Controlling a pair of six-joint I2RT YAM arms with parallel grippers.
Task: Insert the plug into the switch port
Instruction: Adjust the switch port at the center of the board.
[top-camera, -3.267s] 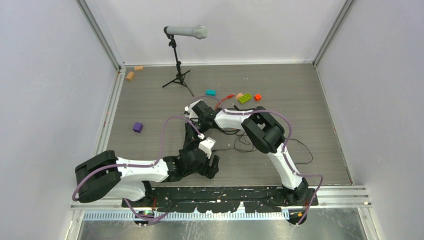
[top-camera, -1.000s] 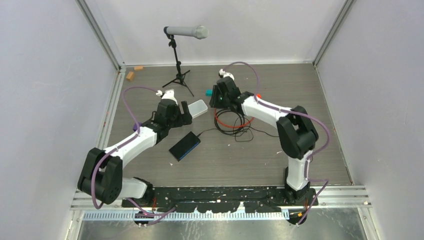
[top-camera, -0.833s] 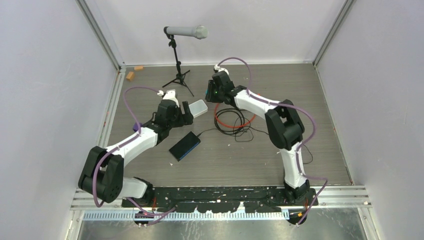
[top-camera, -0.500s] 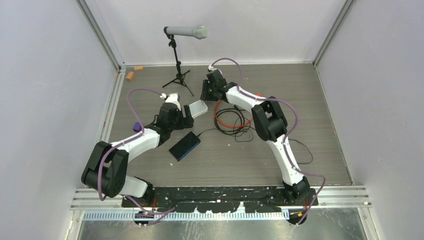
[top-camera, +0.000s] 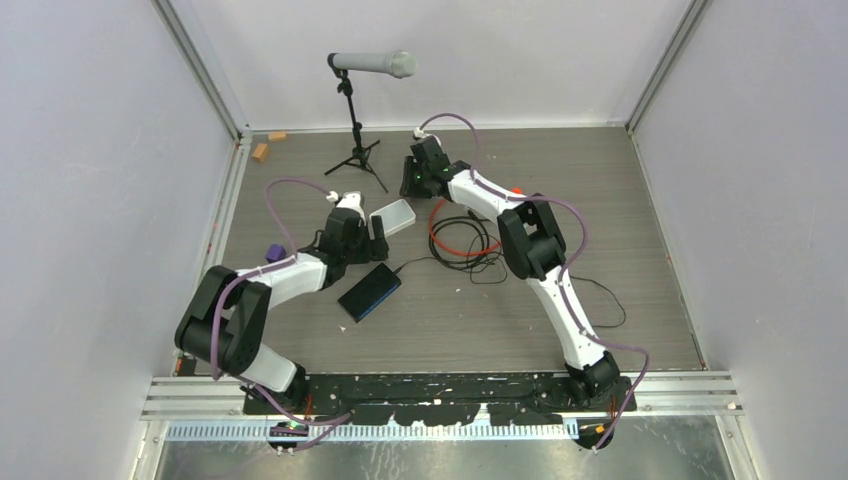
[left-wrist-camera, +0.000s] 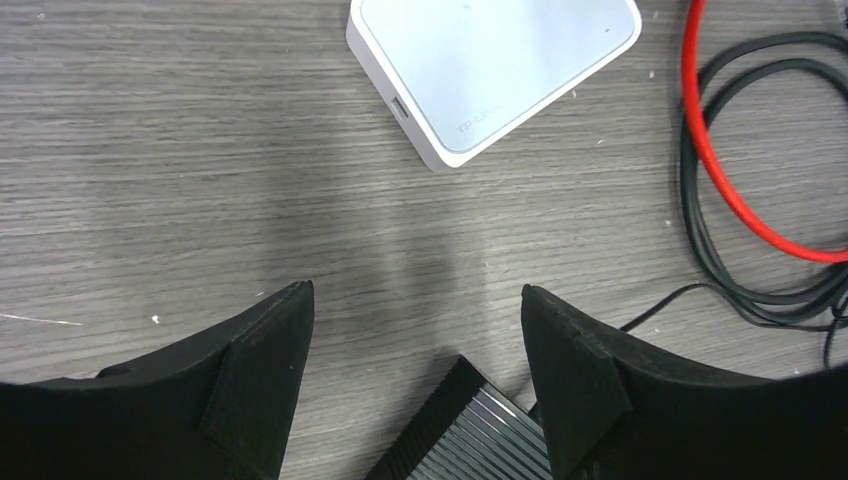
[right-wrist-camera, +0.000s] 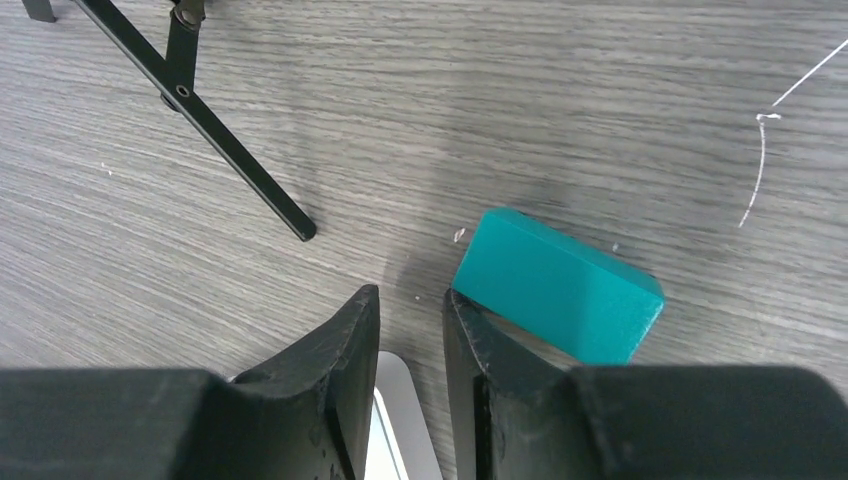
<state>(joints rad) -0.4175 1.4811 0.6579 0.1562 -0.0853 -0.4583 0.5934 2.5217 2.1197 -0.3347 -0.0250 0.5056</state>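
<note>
Just behind the left gripper (top-camera: 379, 240), toward its base, the top view shows the black box (top-camera: 369, 292) slanted near-left to far-right. The red cable (top-camera: 432, 225) coils beside the right gripper (top-camera: 411, 180), nearer that arm, its plug probably hidden. In the left wrist view, spread, empty fingers (left-wrist-camera: 255, 360) straddle the box's corner. In the right wrist view, the fingers stand nearly pinched and empty, a teal block (right-wrist-camera: 560, 285) just to their right.

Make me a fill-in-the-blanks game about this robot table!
The cable beside the black cables is ___. The left hand is wide ___, holding nothing. The block beside the right hand is ___. The rounded box ahead of the left hand is ___.
Missing words: red, open, teal, white.
</note>
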